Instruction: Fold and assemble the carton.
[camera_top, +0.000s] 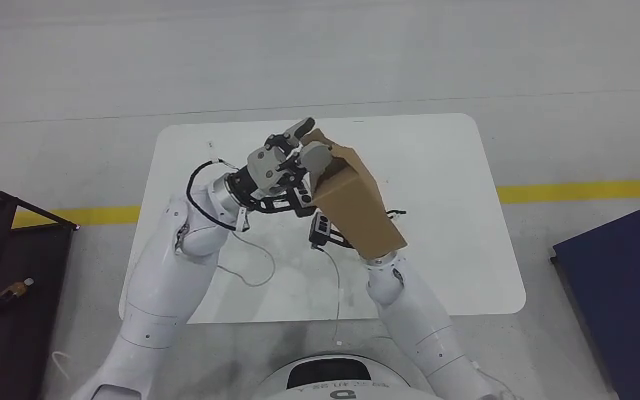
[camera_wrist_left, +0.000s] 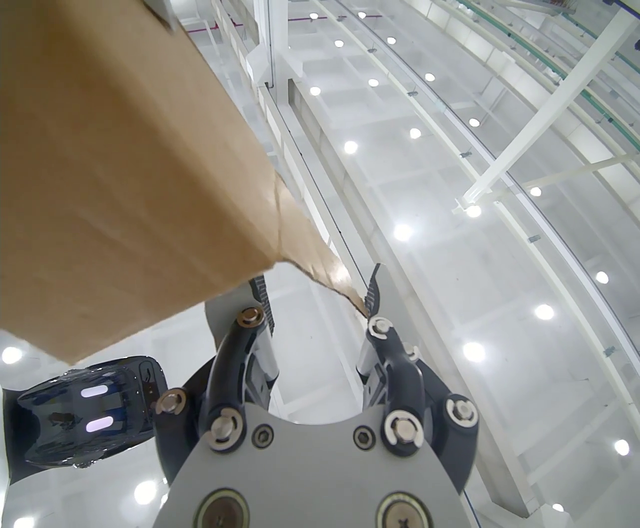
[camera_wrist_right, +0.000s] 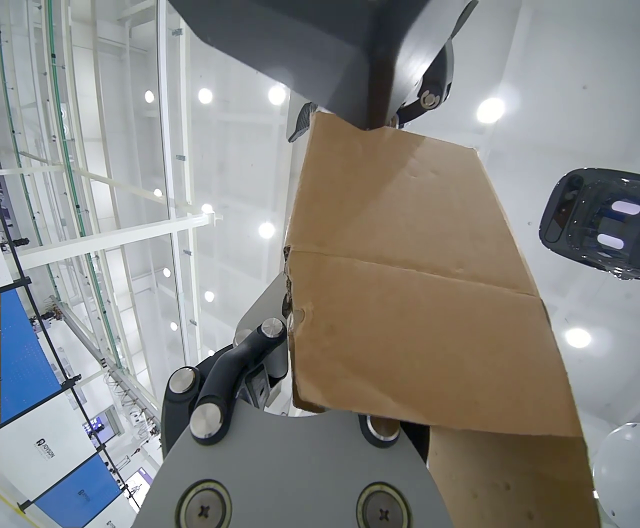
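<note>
**Inspector:** Left claw (camera_wrist_left: 317, 295), nearest the lens: fingers stand apart. A loose flap corner of the carton (camera_wrist_left: 125, 175) touches one fingertip (camera_wrist_left: 372, 295) and is not clamped.

**Clerk:** And the right claw (camera_top: 322, 228)?

**Inspector:** Closed on the carton's lower wall, by my judgement. The board runs between its fingers, and one finger is hidden behind it.

**Clerk:** Position of the carton?

**Inspector:** Raised off the white tabletop (camera_top: 450, 180), tilted, with one claw at each end.

**Clerk:** Handling?

**Inspector:** Plain brown corrugated board. I judge it light, stiff across the panels and weak along the scored creases. One edge near the right claw is already frayed, so a hard pinch there risks tearing. Hold it on a flat panel close to a crease, and push flaps near their free edge.

**Clerk:** Contents?

**Inspector:** Cannot tell, because the inside is not exposed. At least one end flap is unfolded, so assembly looks incomplete.
</note>
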